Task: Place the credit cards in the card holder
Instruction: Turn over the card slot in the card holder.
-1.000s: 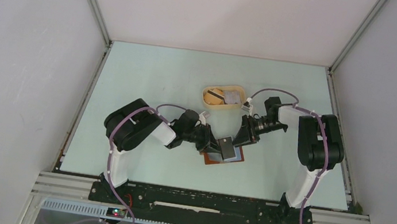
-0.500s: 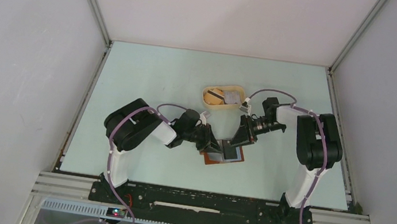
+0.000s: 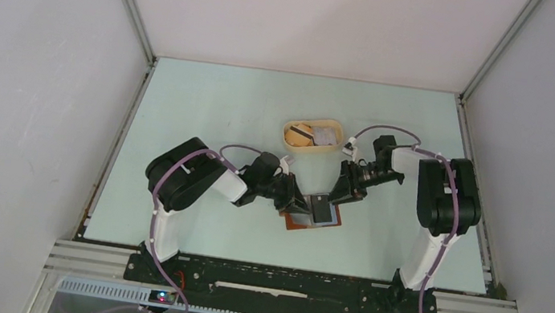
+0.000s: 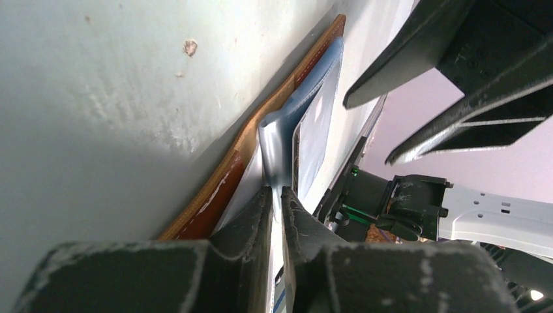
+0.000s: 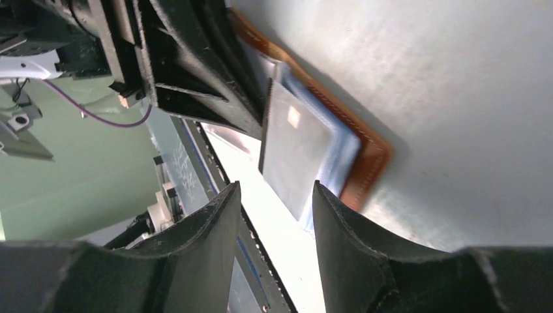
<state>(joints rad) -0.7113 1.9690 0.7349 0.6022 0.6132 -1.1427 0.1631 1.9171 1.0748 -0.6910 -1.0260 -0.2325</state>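
While the left gripper (image 4: 275,193) is clamping a pale inner leaf (image 4: 272,140) of the card holder (image 5: 373,156), seemingly to keep a pocket lifted, the right gripper (image 5: 277,190) is hovering just beside the card holder with jaws apart, likely readying to nudge the grey credit card (image 5: 293,149) lying on it inward.

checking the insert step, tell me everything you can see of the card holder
The card holder is reddish-brown leather with a stitched rim, lying open and flat on the pale green table between the arms. Its pale blue plastic-looking inner pocket is pinched at one edge by the left end effector and lifted off the leather. A grey card lies against that pocket, partly sticking out. The right end effector stands open at the card's free end.
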